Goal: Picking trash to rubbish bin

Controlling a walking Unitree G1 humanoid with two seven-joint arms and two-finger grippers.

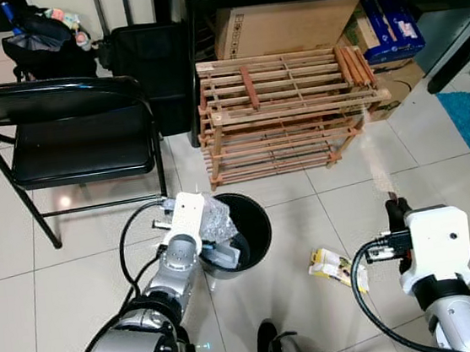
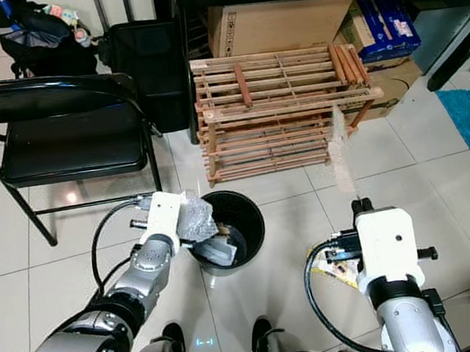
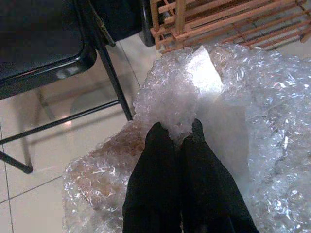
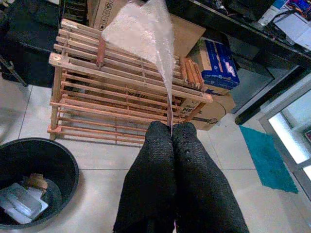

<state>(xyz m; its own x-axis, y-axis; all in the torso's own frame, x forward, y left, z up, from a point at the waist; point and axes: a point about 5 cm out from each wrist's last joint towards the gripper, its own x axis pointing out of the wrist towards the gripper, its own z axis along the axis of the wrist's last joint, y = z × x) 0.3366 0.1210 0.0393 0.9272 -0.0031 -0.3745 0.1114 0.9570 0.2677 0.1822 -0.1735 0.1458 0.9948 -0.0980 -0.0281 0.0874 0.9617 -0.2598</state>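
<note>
Fingers of the left gripper (image 3: pixel 176 133) were pressed together on a crumpled wad of clear bubble wrap (image 3: pixel 170 92), held by the left rim of the round black plastic rubbish bin (image 1: pixel 253 225), so the bin's opening lay to the right of the fingertips. A few pale scraps already lay in its bottom.

The right gripper (image 4: pixel 171 130) had its fingers closed on the lower tip of a long, thin strip of clear plastic film (image 4: pixel 146 29), which stood up from the fingertips with its long axis running away from them. The bin lay off to the robot's left of these fingers, well apart, so the left arm was much the nearer to it.

A flattened yellow-and-white carton (image 1: pixel 336 266) lay on the tiled floor between the bin and the right gripper, nearer the right arm. Its print was too small to read.

Beyond the bin stood a slatted wooden rack (image 1: pixel 287 110), a brown cardboard box (image 1: pixel 286 26) and a blue printed carton (image 4: pixel 217 65), whose writing I could not make out, and a black folding chair (image 1: pixel 69 135).
</note>
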